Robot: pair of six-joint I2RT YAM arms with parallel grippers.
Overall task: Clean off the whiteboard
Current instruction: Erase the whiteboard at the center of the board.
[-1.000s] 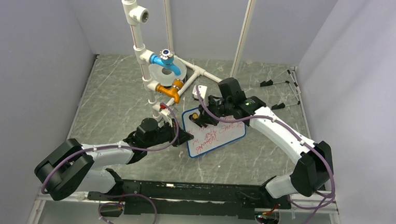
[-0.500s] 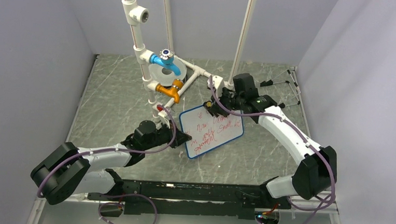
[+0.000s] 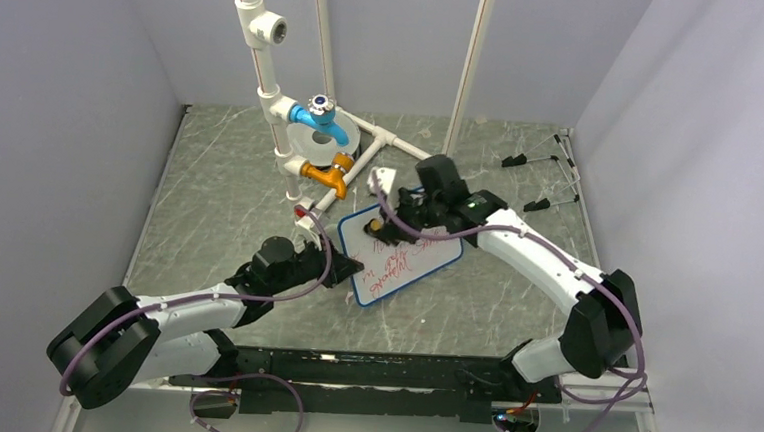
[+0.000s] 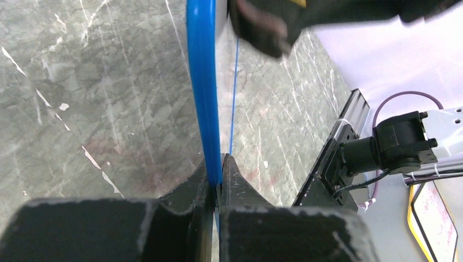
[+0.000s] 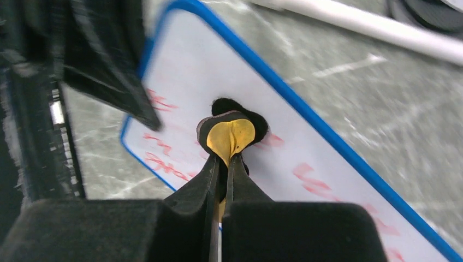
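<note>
Left claw [image 3: 340, 267] clamped on the whiteboard [image 3: 410, 260], right claw [image 3: 389, 226] clamped on a small yellow-and-black pad [image 5: 229, 135].
From above, my left claw pinches the whiteboard's near-left edge; it sits askew at the middle of the grey table [image 3: 219, 196], red writing across its face, and my right claw is down over its far end, near the white pipe frame [image 3: 291, 160]. At my left wrist, the blue rim runs edge-on away from between my shut fingers. At my right wrist, my fingers are closed on the pad, which touches the white face beside red strokes.
</note>
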